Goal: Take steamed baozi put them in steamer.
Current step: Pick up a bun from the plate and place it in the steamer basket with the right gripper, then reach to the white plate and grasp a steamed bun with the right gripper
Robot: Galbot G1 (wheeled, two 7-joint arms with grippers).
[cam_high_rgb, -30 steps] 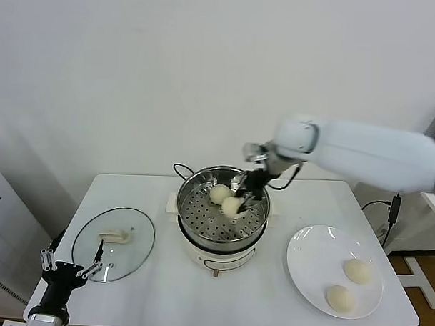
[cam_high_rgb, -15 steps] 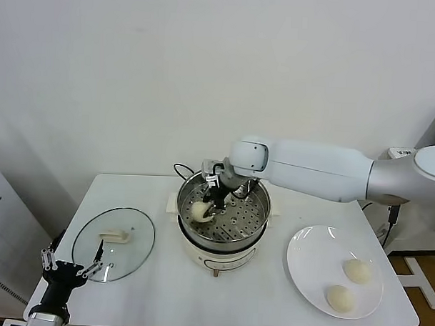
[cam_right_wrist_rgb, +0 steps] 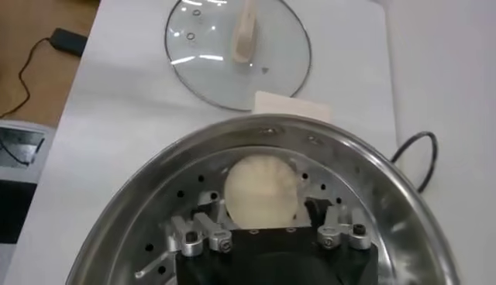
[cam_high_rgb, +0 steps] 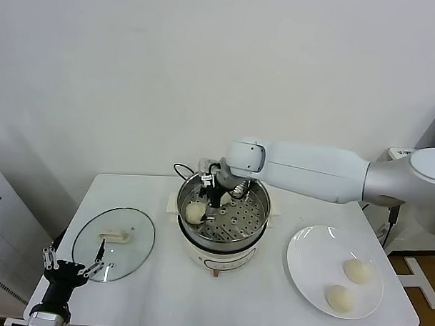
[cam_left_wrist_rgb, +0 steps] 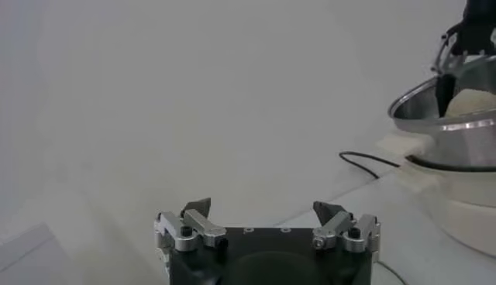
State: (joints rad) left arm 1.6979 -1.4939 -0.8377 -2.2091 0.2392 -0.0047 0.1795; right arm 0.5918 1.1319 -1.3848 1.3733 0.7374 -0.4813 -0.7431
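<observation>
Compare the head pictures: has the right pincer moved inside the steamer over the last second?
Yes. The right pincer has crossed from the steamer's right rim to its left side, where a baozi lies below it.

No writing, label, brand, number or sign can be read anywhere in these views; the steamer has a small marking on the near front of its white base, too small to make out
</observation>
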